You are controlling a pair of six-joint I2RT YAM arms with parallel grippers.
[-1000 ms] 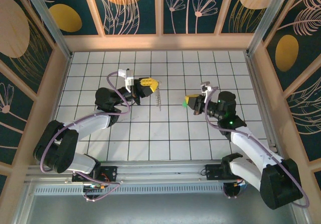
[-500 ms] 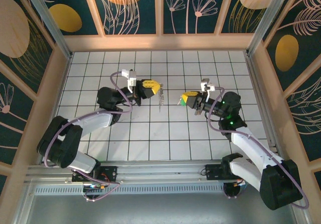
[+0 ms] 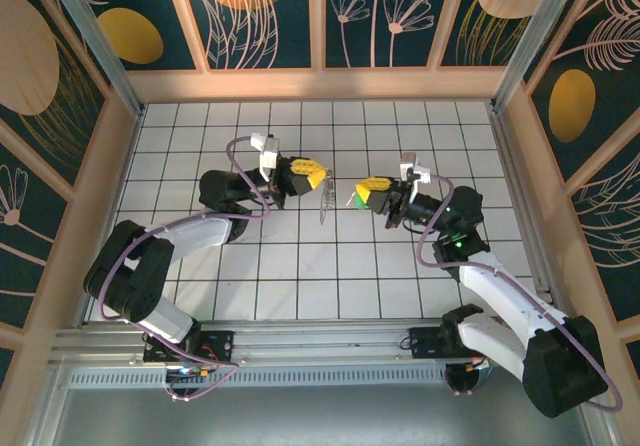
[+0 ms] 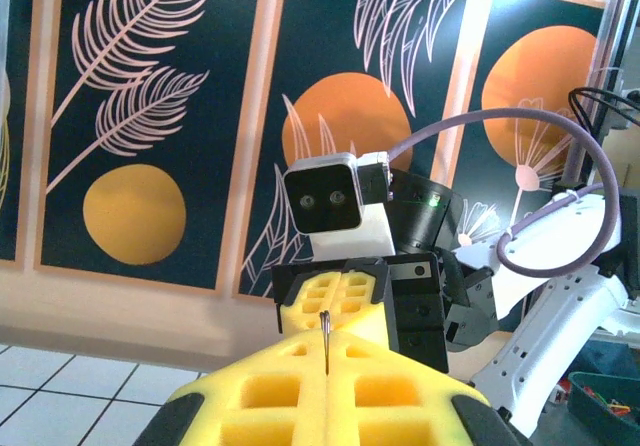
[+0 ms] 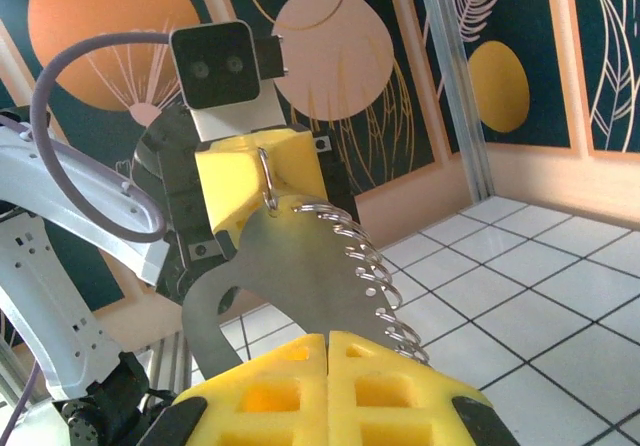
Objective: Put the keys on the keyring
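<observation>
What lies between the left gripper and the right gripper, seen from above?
In the top view: the keyring, hanging from the left gripper, and the green key, held at the right gripper tip.

A robot lab test cell: gridded white table (image 3: pixel 330 276) boxed in by leaf-printed wall panels (image 3: pixel 265 16).

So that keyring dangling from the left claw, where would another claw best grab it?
Probably the keyring, low on its flat grey plate, closing across its two broad faces and coming from the plain curved edge. The left gripper pinches its thin top loop, so it hangs free and may swing; the coil of rings lines the other edge.
</observation>
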